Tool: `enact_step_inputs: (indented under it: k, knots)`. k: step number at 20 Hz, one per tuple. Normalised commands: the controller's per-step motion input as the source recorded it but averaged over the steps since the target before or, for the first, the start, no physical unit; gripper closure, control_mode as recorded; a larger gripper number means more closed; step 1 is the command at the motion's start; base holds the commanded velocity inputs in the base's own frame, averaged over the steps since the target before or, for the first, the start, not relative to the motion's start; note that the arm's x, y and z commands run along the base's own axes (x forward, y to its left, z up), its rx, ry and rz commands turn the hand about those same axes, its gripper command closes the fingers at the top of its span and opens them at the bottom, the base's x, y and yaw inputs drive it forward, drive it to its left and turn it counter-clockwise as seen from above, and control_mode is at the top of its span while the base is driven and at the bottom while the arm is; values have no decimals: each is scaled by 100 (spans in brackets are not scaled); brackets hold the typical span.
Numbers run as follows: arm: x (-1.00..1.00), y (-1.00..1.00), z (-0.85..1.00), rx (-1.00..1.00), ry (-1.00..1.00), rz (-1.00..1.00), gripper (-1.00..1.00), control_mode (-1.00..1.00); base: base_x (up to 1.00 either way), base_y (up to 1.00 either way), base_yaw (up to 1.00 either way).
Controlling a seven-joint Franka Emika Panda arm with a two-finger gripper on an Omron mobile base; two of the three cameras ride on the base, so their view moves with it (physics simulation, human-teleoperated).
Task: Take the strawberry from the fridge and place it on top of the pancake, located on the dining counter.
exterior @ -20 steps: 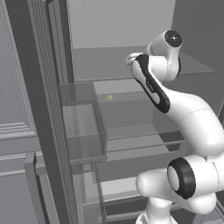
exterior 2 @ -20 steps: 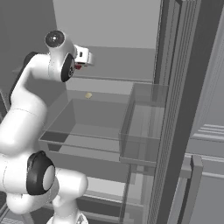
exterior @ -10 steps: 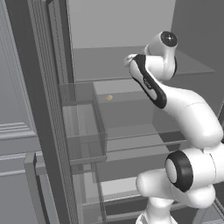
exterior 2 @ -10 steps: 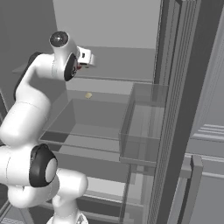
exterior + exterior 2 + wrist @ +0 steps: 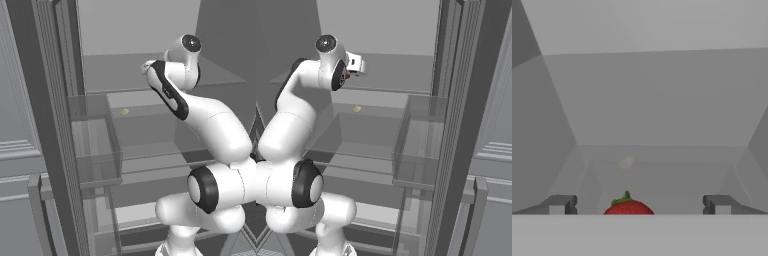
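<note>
I am looking into the open fridge with its pale walls and glass shelves. The strawberry, red with a green top, lies on a shelf at the bottom of the hand view. It sits between the fingertips of my gripper, a little left of the middle. The jaws are open wide and touch nothing. In the base views my hand reaches in above the upper shelf. The pancake and the dining counter are out of view.
A small pale yellowish item rests on a lower level, beneath the upper glass shelf, also seen from the right. A clear door bin juts out on the open door, and another clear door bin shows opposite.
The arm has pushed slightly deeper into the fridge. The jaws have stayed open.
</note>
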Motion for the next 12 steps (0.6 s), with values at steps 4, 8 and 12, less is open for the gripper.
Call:
enact_step_inputs:
  k: [4, 8, 12]
  knots:
    - [0, 1, -17, -1, 0, 0, 100, -100, 0, 0, 0]
    - [0, 0, -17, -1, 0, 0, 100, -100, 0, 0, 0]
    - [0, 3, -21, -1, 0, 0, 100, -100, 0, 0, 0]
